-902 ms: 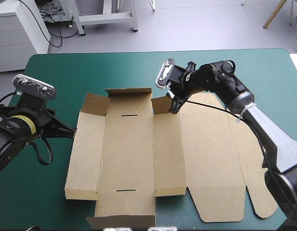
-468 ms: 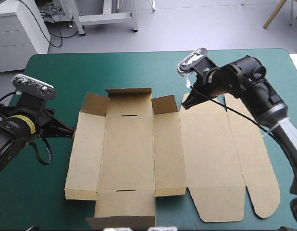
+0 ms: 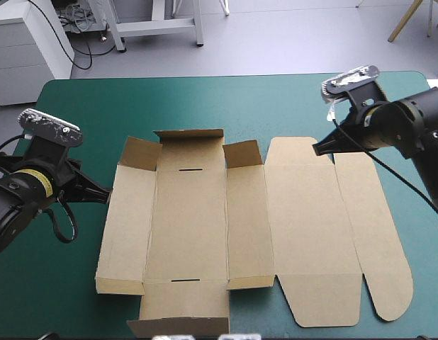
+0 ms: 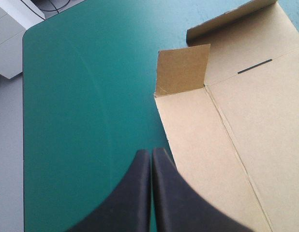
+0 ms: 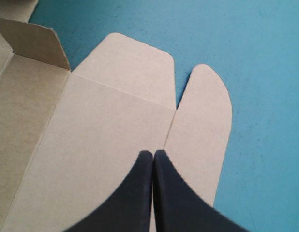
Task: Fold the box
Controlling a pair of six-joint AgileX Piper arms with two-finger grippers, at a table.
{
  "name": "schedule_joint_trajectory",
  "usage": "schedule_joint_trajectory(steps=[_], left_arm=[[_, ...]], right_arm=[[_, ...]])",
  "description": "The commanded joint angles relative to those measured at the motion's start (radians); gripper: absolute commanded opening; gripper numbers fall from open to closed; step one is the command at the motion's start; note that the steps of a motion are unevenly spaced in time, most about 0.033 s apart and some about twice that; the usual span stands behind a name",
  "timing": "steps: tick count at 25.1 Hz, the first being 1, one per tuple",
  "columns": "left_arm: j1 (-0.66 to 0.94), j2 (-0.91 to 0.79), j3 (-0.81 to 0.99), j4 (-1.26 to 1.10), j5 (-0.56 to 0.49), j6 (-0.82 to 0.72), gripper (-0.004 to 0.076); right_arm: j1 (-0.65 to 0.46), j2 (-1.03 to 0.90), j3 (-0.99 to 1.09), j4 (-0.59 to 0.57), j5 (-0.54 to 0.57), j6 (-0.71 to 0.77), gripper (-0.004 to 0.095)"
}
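On teal-green cover (image 3: 205, 106), brown box (image 3: 304, 219) spread flat, far flaps raised

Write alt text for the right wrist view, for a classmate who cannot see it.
Two black fingers, shut into one pointed arch, sit over a flat brown cardboard box sheet. Ahead of them two rounded flaps end the sheet on the teal-green table cover, and a small upright flap stands off to one side.

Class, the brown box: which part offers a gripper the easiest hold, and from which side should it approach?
Probably the box's small raised flap at the far edge beside the lid, from above, jaws open: it stands up with both faces free, while the lid lies flat on the teal-green cover.
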Motion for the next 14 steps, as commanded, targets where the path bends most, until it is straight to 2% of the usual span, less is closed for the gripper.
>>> schedule_joint_trajectory(steps=[1,10,12,14], left_arm=[[-0.006,-0.001,-0.027,0.036,-0.084,0.001,-0.0008],[-0.006,0.108,-0.027,0.028,-0.165,0.002,0.0018],[0.012,0.163,-0.027,-0.016,-0.187,0.025,0.0018],[0.127,0.219,-0.027,-0.202,-0.227,0.15,0.0018]], right_arm=[[-0.064,-0.08,0.037,-0.004,-0.033,-0.004,-0.0018],[-0.121,-0.225,0.237,-0.008,-0.069,-0.026,-0.0019],[-0.121,-0.257,0.289,-0.008,-0.084,-0.026,-0.0019],[-0.121,-0.286,0.344,-0.015,-0.107,-0.026,-0.0019]])
